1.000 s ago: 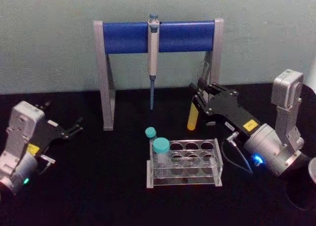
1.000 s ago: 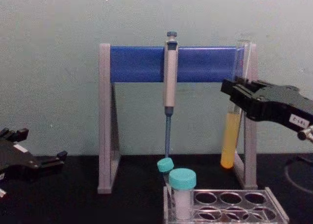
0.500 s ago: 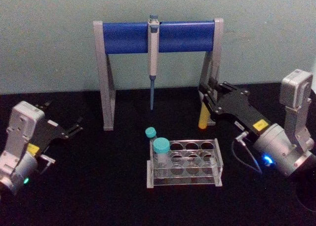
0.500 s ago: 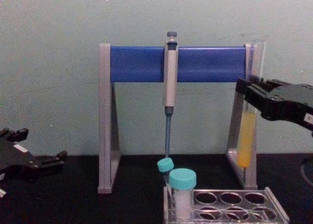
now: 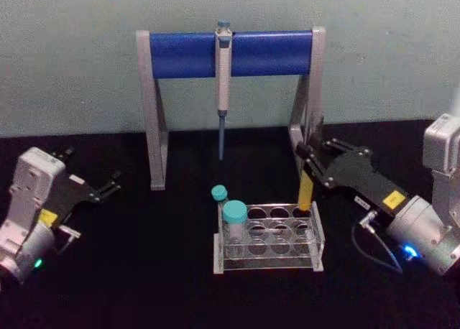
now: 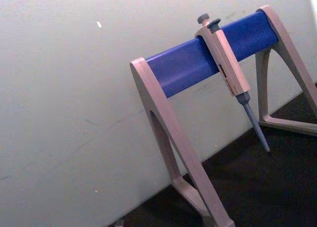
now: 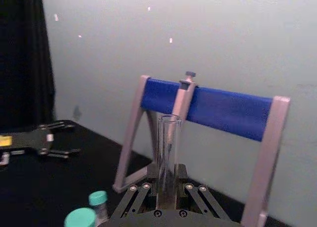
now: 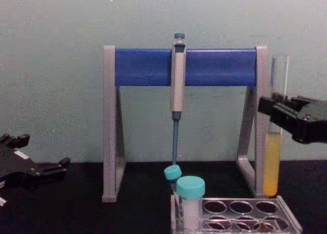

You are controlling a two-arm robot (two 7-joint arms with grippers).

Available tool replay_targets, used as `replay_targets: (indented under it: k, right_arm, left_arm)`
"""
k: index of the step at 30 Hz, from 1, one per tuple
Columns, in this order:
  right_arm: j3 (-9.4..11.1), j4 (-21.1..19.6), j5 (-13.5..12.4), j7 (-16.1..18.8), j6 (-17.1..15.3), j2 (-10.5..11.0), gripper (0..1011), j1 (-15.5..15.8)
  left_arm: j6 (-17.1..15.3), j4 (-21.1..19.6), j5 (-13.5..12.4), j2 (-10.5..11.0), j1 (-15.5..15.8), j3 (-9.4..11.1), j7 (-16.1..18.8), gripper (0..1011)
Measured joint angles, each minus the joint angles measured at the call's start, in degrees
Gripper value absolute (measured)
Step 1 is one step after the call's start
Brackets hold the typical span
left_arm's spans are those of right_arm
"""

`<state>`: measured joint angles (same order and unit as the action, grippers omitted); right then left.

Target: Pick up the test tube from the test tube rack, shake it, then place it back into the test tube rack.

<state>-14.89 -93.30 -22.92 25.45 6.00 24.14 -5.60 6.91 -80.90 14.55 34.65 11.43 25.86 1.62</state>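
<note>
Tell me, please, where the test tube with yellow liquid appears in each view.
Head: test tube right of centre, at the test tube rack's back right corner, in the right gripper.
Chest: tube far right, upright.
Right wrist: tube centre, standing in the gripper.
Left wrist: pipette stand.
Shared landmark: that blue-barred stand.

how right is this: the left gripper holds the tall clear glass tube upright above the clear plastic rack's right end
Wrong arm: the head view shows the right gripper holding the tall glass tube upright above the right end of the clear plastic rack; the left gripper is idle.
</note>
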Motion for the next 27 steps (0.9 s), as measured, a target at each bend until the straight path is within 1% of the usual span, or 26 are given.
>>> replay_targets:
  k: [4,5,6,10,14,19,21,24,27]
  right_arm:
    - [-0.9,-0.5,-2.4,2.5,-1.1,1.0,229,0.2]
    - [-0.9,-0.5,-2.4,2.5,-1.1,1.0,229,0.2]
    - [-1.4,-0.5,-3.1,3.4,-1.3,1.2,229,0.0]
    - [-2.7,0.1,-4.5,5.1,-1.6,1.4,229,-1.0]
    - [-4.0,1.2,-5.8,6.3,-1.6,1.1,229,-2.3]
    - [-5.2,3.0,-6.4,6.6,-0.6,0.0,229,-4.1]
    - [-5.6,4.1,-6.5,6.4,0.3,-0.7,229,-4.9]
    - [-5.8,5.9,-6.5,5.1,2.3,-2.0,229,-5.9]
    - [-5.8,6.6,-5.8,4.0,3.3,-2.5,229,-6.3]
  left_arm:
    - [0.0,0.0,0.0,0.0,0.0,0.0,0.0,1010]
    - [0.0,0.0,0.0,0.0,0.0,0.0,0.0,1009]
    - [0.0,0.0,0.0,0.0,0.0,0.0,0.0,1010]
    - [0.0,0.0,0.0,0.0,0.0,0.0,0.0,1009]
    - [0.0,0.0,0.0,0.0,0.0,0.0,0.0,1010]
    - [0.0,0.0,0.0,0.0,0.0,0.0,0.0,1010]
    - [0.0,0.0,0.0,0.0,0.0,0.0,0.0,1010]
    - [0.0,0.0,0.0,0.0,0.0,0.0,0.0,1010]
    - [0.0,0.0,0.0,0.0,0.0,0.0,0.0,1010]
